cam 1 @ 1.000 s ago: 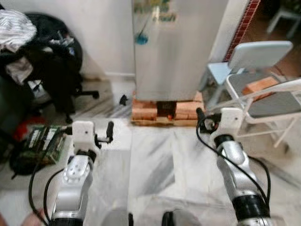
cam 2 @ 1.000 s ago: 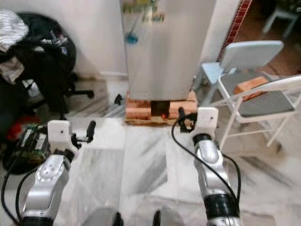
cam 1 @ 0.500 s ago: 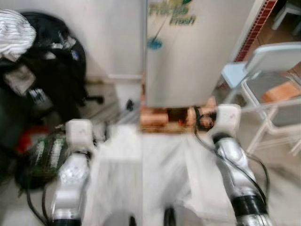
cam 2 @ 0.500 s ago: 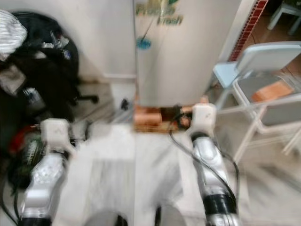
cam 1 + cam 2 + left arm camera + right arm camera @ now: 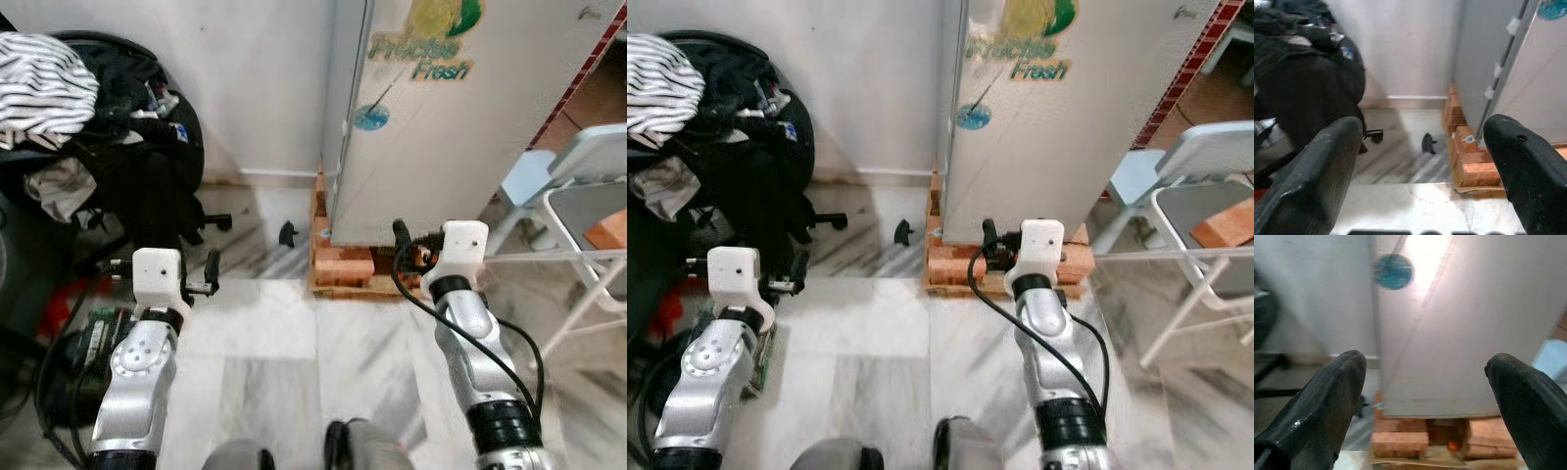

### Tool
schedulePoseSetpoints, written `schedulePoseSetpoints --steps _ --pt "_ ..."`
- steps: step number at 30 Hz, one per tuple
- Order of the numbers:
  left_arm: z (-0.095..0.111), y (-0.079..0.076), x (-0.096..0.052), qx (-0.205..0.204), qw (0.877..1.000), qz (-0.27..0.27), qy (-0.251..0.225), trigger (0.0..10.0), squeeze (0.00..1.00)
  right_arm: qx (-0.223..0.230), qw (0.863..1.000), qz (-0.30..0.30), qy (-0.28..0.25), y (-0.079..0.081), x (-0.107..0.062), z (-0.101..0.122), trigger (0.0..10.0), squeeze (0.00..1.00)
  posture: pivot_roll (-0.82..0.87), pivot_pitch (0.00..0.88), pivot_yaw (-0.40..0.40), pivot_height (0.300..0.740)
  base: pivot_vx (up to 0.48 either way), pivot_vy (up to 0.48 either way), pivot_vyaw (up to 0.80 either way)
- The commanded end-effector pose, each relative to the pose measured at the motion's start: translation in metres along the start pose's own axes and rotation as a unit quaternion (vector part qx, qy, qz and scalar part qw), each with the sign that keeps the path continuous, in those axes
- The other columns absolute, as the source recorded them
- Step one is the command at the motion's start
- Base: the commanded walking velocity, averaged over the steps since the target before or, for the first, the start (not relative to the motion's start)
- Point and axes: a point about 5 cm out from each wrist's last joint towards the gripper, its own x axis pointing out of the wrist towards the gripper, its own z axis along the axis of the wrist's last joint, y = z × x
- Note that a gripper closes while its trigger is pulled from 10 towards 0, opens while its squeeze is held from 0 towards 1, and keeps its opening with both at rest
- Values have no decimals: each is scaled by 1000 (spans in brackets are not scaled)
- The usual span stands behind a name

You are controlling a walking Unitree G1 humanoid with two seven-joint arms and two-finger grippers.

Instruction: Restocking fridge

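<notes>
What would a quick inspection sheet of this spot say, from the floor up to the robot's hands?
Surface: pale marble floor, bare ahead of the robot.
Job's things: silver fridge, door shut, standing on bricks; no groceries seen.
Clutter: black office chair piled with clothes, striped cloth on top; green pack on the floor.
Grippers: left gripper open, empty, facing the gap between the office chair and the fridge; right gripper open, empty, facing the fridge door.
Cables: black cable looping along the right arm.
Surroundings: white wall; folding chair holding a brick.
</notes>
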Motion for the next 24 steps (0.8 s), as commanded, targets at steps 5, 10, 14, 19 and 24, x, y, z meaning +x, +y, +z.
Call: schedulePoseSetpoints --steps 5,10,14,19,24 --pt "3 8 -2 20 1000 -2 -8 10000 0 7 1000 7 -9 6 2 4 10000 0 133 97 -8 740 411 186 0" --pt "2 7 -2 18 1000 -4 -5 10000 0 7 1000 2 -6 6 3 3 10000 0 135 96 -9 740 480 0 -320" --pt "0 6 -1 16 1000 0 2 10000 0 6 1000 4 -11 6 6 6 10000 0 134 96 -7 740 457 0 -800" --pt "-3 -1 5 64 998 -19 10 10000 0 8 1000 8 -25 12 17 14 10000 0 154 76 7 740 82 0 -496" --pt "10 -5 9 124 990 -59 -10 10000 0 5 999 9 -43 15 25 23 10000 0 155 56 19 740 0 0 0"
